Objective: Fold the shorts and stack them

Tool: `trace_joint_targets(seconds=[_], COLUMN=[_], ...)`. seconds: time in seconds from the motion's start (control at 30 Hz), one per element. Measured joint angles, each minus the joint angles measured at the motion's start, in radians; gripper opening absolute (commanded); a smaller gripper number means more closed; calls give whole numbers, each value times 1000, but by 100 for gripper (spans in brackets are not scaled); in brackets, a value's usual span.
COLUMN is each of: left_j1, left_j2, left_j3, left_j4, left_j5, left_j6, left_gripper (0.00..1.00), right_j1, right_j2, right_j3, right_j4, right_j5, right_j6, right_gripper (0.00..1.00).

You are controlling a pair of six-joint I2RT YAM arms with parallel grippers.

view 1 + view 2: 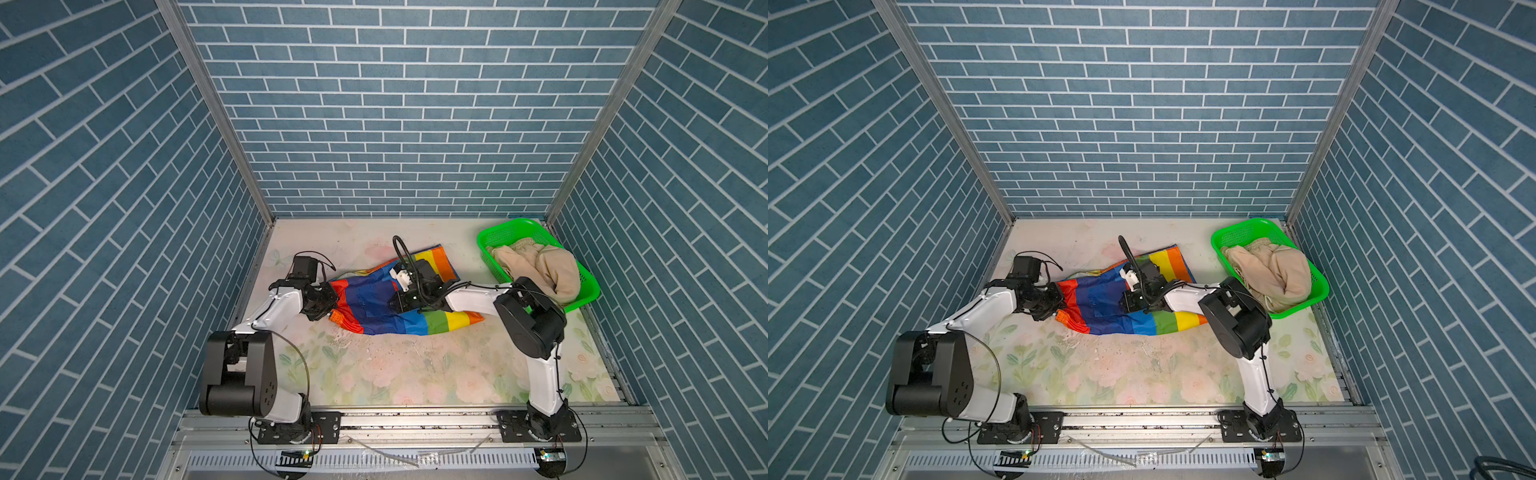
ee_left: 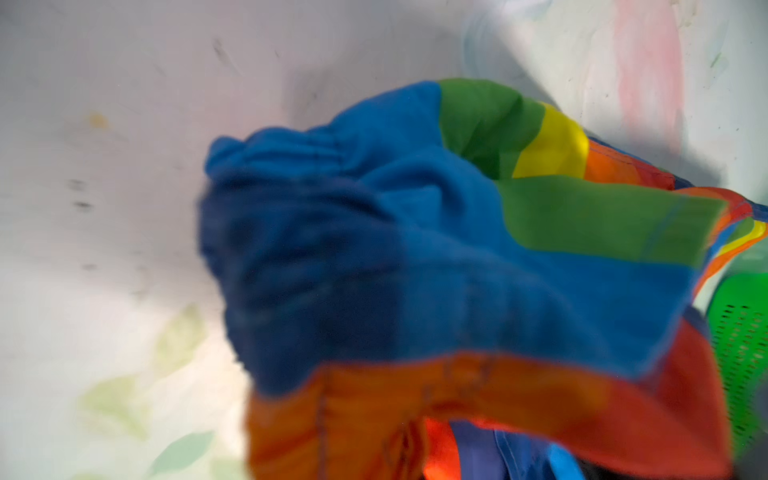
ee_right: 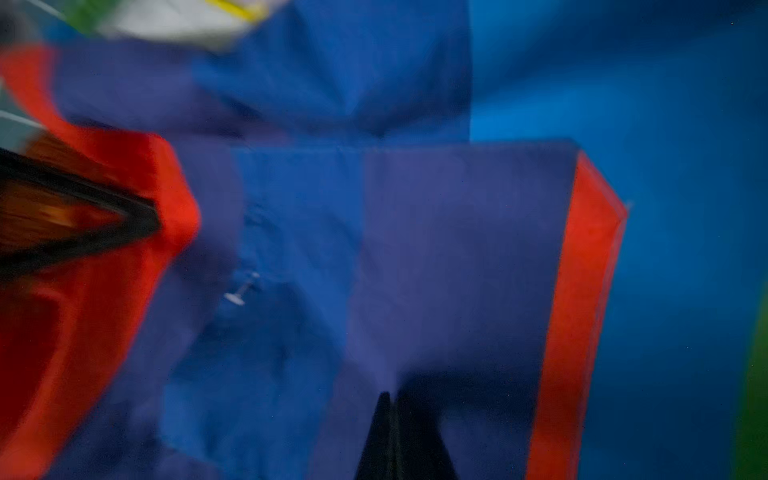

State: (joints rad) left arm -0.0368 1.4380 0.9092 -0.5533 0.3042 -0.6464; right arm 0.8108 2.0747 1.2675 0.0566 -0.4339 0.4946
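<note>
Two pairs need folding, and the nearer is the rainbow shorts [image 1: 374, 316], crumpled across the middle of the table [image 1: 374, 374]. Your left gripper [image 1: 326, 309] sits at their red-and-orange end with its fingers buried in bunched cloth, so I cannot tell whether they clamp it. Your right gripper [image 1: 395, 305] is over the blue midsection with its jaws pressed together; whether any fabric is caught I cannot say. Expect this thin, shiny cloth to be light, limp and slippery, so take it by a hemmed edge or the waistband, not mid-panel. Farther back, the beige shorts [image 1: 552, 266] lie heaped in the green basket [image 1: 498, 239]. They look softer and bulkier; pinch the gathered waistband.
</note>
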Motion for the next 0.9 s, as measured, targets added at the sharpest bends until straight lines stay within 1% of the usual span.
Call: trace_joint_targets(seconds=[0.2,0.33,0.43,0.53,0.7,0.9], left_j1=[0,0,0,1,1,13], left_j2=[-78,-90,-90,-92,-113,-140], left_j3=[110,140,140,139,117,54], left_j4=[-129,-190,-227,-251,-263,-261], left_j5=[-82,-110,-122,-127,-134,-135], left_j6=[59,87,98,105,109,108], left_gripper=[7,8,8,8,9,10], right_j1=[42,53,52,35,12,9], right_j2=[98,117,119,140,244,403], right_j3=[150,192,220,300,488,616], right_j4=[-72,-80,-89,-87,-66,-64], right_j5=[-33,-37,-44,-66,-111,-137], right_j6=[12,18,26,43,86,155], right_gripper=[0,0,0,0,0,0])
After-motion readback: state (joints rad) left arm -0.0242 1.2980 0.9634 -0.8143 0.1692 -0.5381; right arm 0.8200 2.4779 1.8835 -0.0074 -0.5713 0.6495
